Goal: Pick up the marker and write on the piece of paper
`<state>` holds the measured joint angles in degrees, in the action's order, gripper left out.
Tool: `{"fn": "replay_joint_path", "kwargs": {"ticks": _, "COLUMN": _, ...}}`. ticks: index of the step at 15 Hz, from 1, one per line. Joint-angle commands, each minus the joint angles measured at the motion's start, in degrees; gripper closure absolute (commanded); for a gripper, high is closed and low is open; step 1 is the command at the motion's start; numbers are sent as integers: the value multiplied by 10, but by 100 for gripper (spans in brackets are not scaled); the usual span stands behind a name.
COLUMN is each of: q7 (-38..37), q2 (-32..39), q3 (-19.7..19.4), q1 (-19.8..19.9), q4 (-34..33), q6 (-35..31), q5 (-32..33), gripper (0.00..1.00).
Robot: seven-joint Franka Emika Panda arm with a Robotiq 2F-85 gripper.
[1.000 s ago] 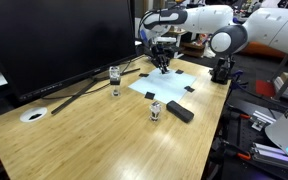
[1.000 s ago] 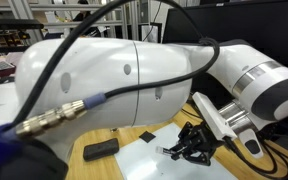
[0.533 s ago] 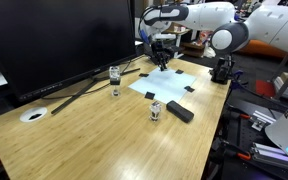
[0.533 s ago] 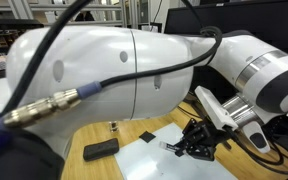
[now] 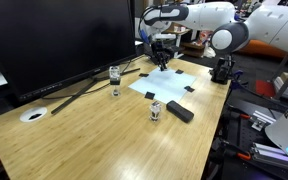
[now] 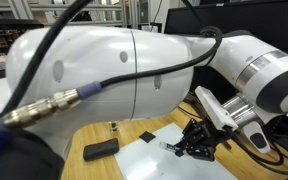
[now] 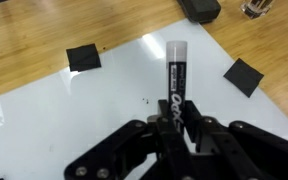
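The piece of paper (image 7: 134, 90) is a pale bluish-white sheet on the wooden table, with black squares on its edges; it also shows in an exterior view (image 5: 169, 82). My gripper (image 7: 177, 112) is shut on the black marker (image 7: 176, 75), which has white lettering and a grey tip pointing away over the sheet. In an exterior view the gripper (image 5: 161, 58) hangs over the far end of the paper. In the other exterior view the gripper (image 6: 196, 143) holds the marker with its tip (image 6: 166, 146) low above the paper. A tiny dark mark (image 7: 145, 99) is on the sheet.
Two small glass jars (image 5: 115, 77) (image 5: 155, 109) stand on the table, with a black block (image 5: 179, 112) by the nearer one. A white round disc (image 5: 32, 115) lies at the near left. A large black monitor (image 5: 54, 40) stands behind, with cables (image 5: 79, 98) across the table.
Over the last second the gripper with the marker has shifted slightly over the paper; in the last half second nothing visibly moves.
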<state>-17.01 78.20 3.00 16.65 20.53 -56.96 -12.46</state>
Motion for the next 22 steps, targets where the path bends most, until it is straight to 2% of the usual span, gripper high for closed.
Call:
{"fn": "replay_joint_path", "kwargs": {"ticks": 1, "q7": -2, "q2": -14, "q3": -5, "q1": -1, "q4": 16, "q6": 0, "q5": 7, "gripper": 95}}
{"fn": "replay_joint_path", "kwargs": {"ticks": 4, "q7": -17, "q2": -13, "q3": -12, "q1": -3, "q4": 0, "q6": 22, "q5": 10, "gripper": 95}}
{"fn": "replay_joint_path", "kwargs": {"ticks": 8, "q7": -35, "q2": -44, "q3": -20, "q1": -9, "q4": 14, "q6": 23, "q5": 20, "gripper": 95}}
{"fn": "replay_joint_path", "kwargs": {"ticks": 11, "q7": -62, "q2": -51, "q3": -18, "q1": -19, "q4": -2, "q6": 81, "q5": 17, "gripper": 95}}
{"fn": "replay_joint_path", "kwargs": {"ticks": 15, "q7": -99, "q2": -43, "q3": -15, "q1": -30, "q4": -1, "q6": 211, "q5": 11, "gripper": 95}}
{"fn": "replay_joint_path", "kwargs": {"ticks": 17, "q7": -104, "q2": -40, "q3": -13, "q1": -31, "q4": 0, "q6": 225, "q5": 8, "gripper": 95}}
{"fn": "replay_joint_path", "kwargs": {"ticks": 18, "q7": -96, "q2": -39, "q3": -11, "q1": -32, "q4": 1, "q6": 211, "q5": 10, "gripper": 81}}
{"fn": "replay_joint_path", "kwargs": {"ticks": 22, "q7": -96, "q2": -37, "q3": -11, "q1": -32, "q4": 1, "q6": 215, "q5": 10, "gripper": 81}}
